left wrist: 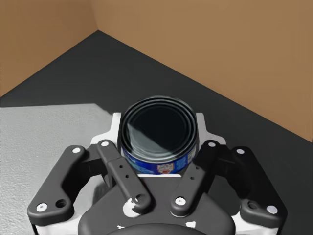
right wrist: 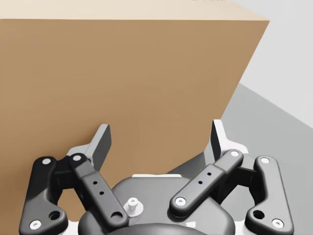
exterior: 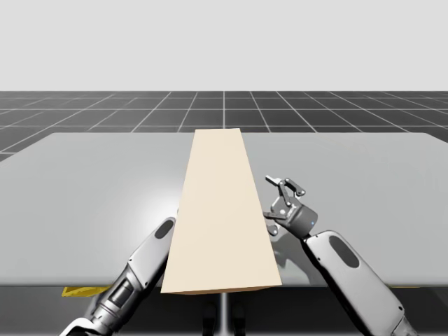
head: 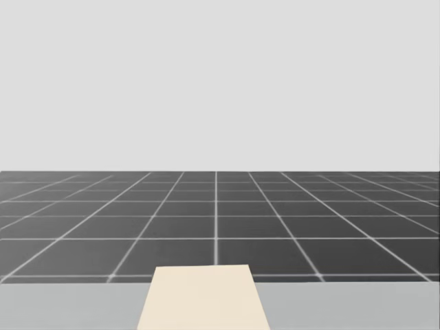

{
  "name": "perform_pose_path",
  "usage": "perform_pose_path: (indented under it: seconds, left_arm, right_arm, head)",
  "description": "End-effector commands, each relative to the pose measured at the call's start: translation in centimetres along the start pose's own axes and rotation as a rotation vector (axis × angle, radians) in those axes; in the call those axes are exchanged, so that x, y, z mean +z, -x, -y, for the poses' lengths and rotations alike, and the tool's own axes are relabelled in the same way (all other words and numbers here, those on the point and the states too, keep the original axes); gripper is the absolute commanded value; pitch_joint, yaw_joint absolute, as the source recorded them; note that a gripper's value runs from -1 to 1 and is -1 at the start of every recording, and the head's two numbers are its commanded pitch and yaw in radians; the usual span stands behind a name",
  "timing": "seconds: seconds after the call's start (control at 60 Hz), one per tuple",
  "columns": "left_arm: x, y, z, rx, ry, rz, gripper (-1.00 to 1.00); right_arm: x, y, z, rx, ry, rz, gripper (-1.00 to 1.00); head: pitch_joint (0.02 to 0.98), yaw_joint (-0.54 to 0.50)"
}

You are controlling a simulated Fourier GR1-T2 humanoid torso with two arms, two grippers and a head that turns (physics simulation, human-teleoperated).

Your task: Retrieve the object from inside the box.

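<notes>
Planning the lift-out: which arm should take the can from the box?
Left. My left gripper is inside the box, shut on the blue can; my right gripper faces its outer wall, open.

Sim test scene, not a real room: plain grey table, dark gridded floor behind the table, flat pale-grey backdrop beyond, tan box on the table.

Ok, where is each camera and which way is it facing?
High: above the table, looking down at the beige box; left arm, right arm show.
Head: on my head, facing out over the grid floor, box top low.
Left wrist: inside the box; left gripper, jaws shut on blue can.
Right wrist: outside, facing box wall; right gripper, jaws open.
High and head share the box top.
</notes>
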Motion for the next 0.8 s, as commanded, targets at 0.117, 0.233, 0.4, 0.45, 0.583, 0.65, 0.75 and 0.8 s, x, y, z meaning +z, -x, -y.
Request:
perform_pose_path:
  seconds: [0.117,0.233,0.4,0.45,0.583,0.65,0.75,0.8]
  left_arm:
    - [-0.2,0.3,0.1,0.032,0.037,-0.008,1.0]
    - [2.4,-1.4,-1.9,0.03,-0.054,0.033,1.0]
    - [8.0,-1.6,-5.5,0.023,-0.202,0.064,1.0]
    - [10.0,-1.4,-6.8,0.023,-0.246,0.072,1.0]
    - [13.7,-1.4,-9.2,0.037,-0.336,0.099,1.0]
    - [15.3,-1.8,-10.0,0.026,-0.374,0.12,1.0]
    - [17.5,-2.9,-10.8,0.002,-0.428,0.148,1.0]
    - [18.4,-3.5,-11.1,0.002,-0.446,0.162,1.0]
  right_arm:
    - [-1.0,-0.2,-2.2,-0.009,-0.121,0.011,-1.0]
    - [-0.9,-0.1,-2.0,-0.013,-0.117,0.015,-1.0]
    - [-0.2,-0.2,-1.1,-0.025,-0.123,0.022,-1.0]
    - [0.4,-0.1,-0.4,-0.022,-0.134,0.019,-1.0]
    - [1.6,0.0,0.6,-0.021,-0.169,0.001,-1.0]
    - [2.1,0.2,1.5,-0.013,-0.158,-0.006,-1.0]
    - [2.8,0.5,2.8,-0.019,-0.135,-0.015,-1.0]
    - [3.1,0.6,3.4,-0.017,-0.126,-0.017,-1.0]
  head:
    - [0.127,-0.01]
    - [0.124,-0.01]
    - [0.119,-0.01]
    - [0.116,-0.01]
    - [0.114,-0.01]
    - [0.114,-0.01]
    - [0.113,-0.01]
    - [0.113,-0.01]
